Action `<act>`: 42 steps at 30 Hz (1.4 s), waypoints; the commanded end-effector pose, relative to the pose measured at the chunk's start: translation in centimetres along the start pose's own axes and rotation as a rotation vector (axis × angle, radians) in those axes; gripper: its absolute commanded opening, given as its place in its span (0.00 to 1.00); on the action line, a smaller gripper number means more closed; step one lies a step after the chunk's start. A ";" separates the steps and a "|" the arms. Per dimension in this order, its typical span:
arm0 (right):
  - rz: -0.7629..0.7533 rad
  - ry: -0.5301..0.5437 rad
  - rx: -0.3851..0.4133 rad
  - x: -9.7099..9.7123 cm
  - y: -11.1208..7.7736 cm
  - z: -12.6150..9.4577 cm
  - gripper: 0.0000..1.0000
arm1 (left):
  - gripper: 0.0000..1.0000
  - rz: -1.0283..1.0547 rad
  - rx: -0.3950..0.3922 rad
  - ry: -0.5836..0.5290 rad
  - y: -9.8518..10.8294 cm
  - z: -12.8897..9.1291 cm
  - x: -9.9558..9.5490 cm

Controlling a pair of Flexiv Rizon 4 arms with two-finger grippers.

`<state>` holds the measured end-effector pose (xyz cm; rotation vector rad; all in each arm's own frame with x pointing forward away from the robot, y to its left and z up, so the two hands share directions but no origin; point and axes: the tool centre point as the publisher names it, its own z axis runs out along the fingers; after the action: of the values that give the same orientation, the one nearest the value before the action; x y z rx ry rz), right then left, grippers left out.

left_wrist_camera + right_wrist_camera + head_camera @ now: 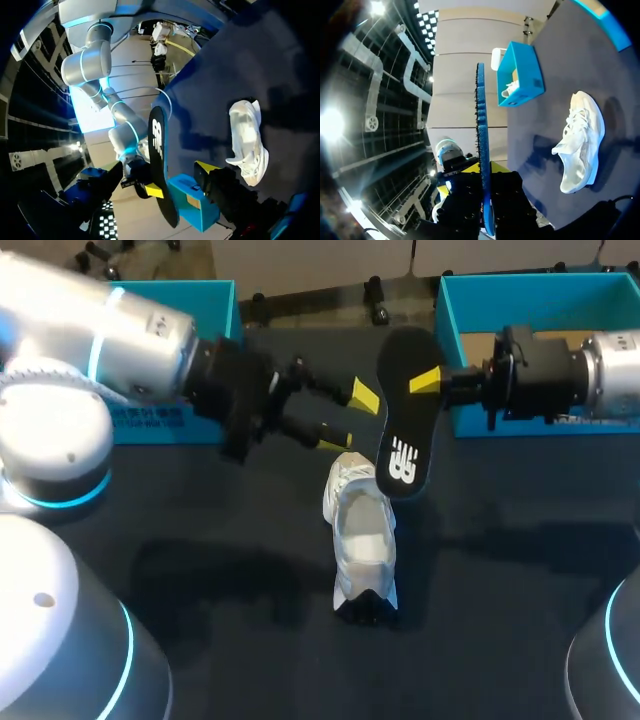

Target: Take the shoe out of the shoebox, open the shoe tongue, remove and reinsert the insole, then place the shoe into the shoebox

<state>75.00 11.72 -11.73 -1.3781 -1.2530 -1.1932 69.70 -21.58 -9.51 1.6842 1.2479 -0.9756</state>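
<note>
Right gripper (428, 382) is pinching the black insole (403, 430) in the air above the dark table (200, 570).
The left shoebox (205, 310) and right shoebox (540, 285), both blue, are sitting at the table's far side, one behind each arm. The white shoe (362, 540) is resting mid-table between the arms. The insole is held roughly flat between the right gripper's fingers, pressed from both sides. The left gripper (350, 418) is hanging just beside it, fingers spread, touching nothing.

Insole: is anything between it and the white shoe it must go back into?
Nothing visible. The insole, shut in the right jaws, hangs in the air near the shoe; the left jaws stand open alongside, not between them.
</note>
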 end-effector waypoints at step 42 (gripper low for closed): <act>0.016 0.020 0.067 -3.5 -0.2 0.4 0.00 | 1.00 -0.035 0.123 0.474 4.1 -2.4 -2.7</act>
<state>74.72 11.42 -14.94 -1.3246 -1.2564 -1.1426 73.34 -21.13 -5.41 2.0750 1.5460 -0.7071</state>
